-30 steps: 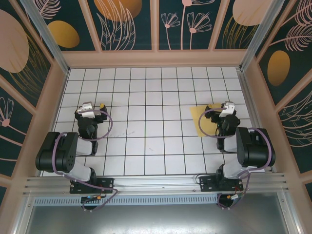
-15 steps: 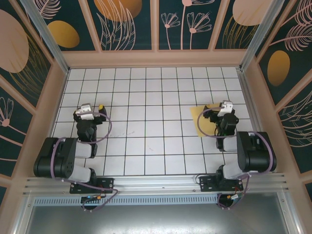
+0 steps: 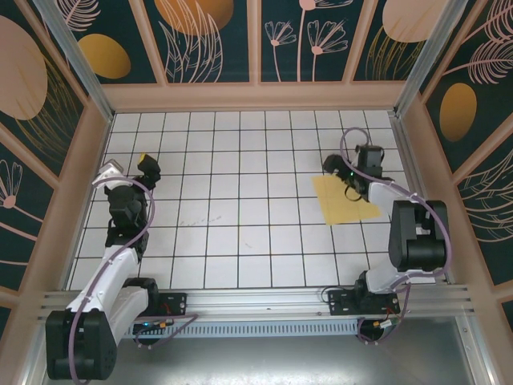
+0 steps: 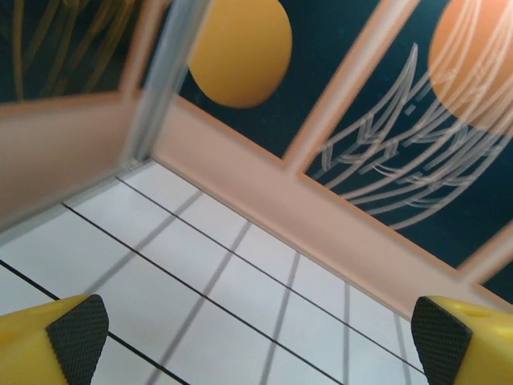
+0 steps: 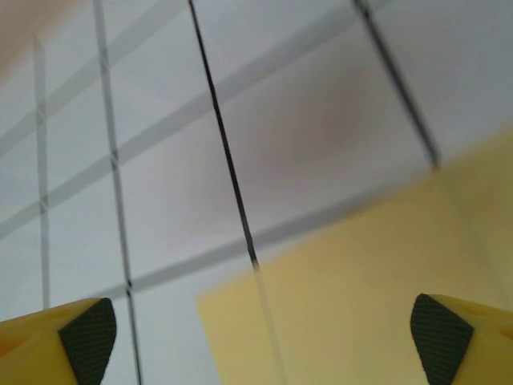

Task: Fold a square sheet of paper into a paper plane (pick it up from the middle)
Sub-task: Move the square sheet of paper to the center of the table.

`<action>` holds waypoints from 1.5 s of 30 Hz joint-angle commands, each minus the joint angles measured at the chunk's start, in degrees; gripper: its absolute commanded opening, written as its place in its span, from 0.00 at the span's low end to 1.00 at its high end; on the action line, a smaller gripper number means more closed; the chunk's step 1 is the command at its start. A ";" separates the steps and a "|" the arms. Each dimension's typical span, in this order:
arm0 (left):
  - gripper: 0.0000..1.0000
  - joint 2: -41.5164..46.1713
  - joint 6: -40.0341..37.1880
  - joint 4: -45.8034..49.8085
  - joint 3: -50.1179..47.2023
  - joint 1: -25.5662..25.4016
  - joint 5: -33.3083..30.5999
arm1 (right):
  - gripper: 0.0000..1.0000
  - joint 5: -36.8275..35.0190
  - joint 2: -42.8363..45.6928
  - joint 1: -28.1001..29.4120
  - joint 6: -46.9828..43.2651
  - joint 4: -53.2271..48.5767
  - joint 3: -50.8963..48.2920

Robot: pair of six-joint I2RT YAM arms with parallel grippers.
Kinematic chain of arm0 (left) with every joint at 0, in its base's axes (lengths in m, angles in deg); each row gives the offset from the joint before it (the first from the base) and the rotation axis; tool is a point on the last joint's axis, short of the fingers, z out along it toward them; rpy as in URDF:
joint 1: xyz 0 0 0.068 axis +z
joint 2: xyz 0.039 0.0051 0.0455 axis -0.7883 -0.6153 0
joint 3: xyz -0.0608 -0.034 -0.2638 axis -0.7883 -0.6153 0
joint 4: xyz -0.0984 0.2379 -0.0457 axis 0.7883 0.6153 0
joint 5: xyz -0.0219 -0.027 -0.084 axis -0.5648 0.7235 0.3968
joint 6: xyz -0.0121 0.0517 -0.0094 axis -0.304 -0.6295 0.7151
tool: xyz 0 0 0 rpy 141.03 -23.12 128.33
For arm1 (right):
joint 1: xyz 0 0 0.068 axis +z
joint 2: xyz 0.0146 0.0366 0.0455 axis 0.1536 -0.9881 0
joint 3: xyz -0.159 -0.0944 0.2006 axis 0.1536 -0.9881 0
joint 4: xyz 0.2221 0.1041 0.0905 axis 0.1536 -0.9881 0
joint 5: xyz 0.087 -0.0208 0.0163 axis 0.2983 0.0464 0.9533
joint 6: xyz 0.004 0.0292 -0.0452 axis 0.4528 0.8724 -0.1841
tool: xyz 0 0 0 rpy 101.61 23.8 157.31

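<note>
Both arms have unfolded from their tucked pose of a second ago: the left gripper [image 3: 147,165] now sits further out toward the far-left corner of the table [image 3: 240,160]. The right gripper [image 3: 338,167] has reached forward to the far edge of the sheet [image 3: 345,204]. The sheet lies flat and unfolded, right of centre (its pale-yellow corner shows under the right wrist camera), and both pairs of fingers [image 4: 76,330] stand wide apart, holding nothing, the left pair pointing at the back wall [image 4: 321,216].
</note>
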 commanded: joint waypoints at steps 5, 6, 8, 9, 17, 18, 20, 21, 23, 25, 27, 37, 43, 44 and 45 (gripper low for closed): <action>0.99 -4.56 7.33 4.91 0.80 0.00 20.02 | 0.94 -0.22 -5.09 3.98 3.96 -7.28 1.62; 0.99 -5.71 7.68 4.69 1.16 0.00 22.30 | 0.93 -1.90 -5.99 4.71 4.58 -7.99 1.99; 0.99 -7.31 8.41 4.13 1.46 0.00 25.88 | 0.93 -3.36 -7.06 5.78 6.05 -8.80 2.09; 0.99 -7.96 8.81 3.66 1.44 0.00 27.51 | 0.93 -3.15 -7.46 6.51 7.01 -8.24 1.89; 0.99 -9.15 9.16 3.78 1.00 -2.61 30.53 | 0.91 -4.39 -10.08 17.53 25.90 -1.68 0.92; 0.99 -9.41 8.92 3.82 1.10 -3.61 30.14 | 0.92 -4.94 -10.62 19.10 28.83 -1.38 1.42; 0.99 -10.11 8.71 4.08 1.44 -5.37 29.55 | 0.92 -5.71 -10.93 21.41 32.38 -0.11 2.19; 0.99 -10.51 8.73 4.09 1.53 -6.18 29.36 | 0.92 -5.15 -10.83 22.29 33.44 0.82 2.73; 0.99 -11.00 8.80 3.90 1.66 -7.72 29.34 | 0.91 -2.89 -10.32 23.58 32.81 2.59 4.21; 0.99 -11.13 8.71 3.98 1.79 -8.71 29.68 | 0.91 -2.15 -9.37 23.94 30.16 0.23 6.94; 0.99 -10.97 8.71 4.26 1.66 -9.50 29.78 | 0.91 -2.82 -7.49 23.44 26.60 -3.07 9.05; 0.99 -10.69 9.44 4.00 0.96 -13.43 28.55 | 0.83 -2.03 -6.16 13.96 9.46 -10.10 6.94; 0.99 -11.34 9.89 3.53 0.85 -14.92 28.20 | 0.83 -2.30 -5.98 14.97 15.46 -7.78 1.50; 0.99 -11.61 10.06 3.22 0.74 -15.20 28.13 | 0.83 -2.29 -5.96 15.58 18.27 -6.44 0.00; 0.99 -11.89 10.23 3.12 0.78 -15.33 28.02 | 0.83 -3.09 -5.93 16.10 21.74 -5.89 -1.06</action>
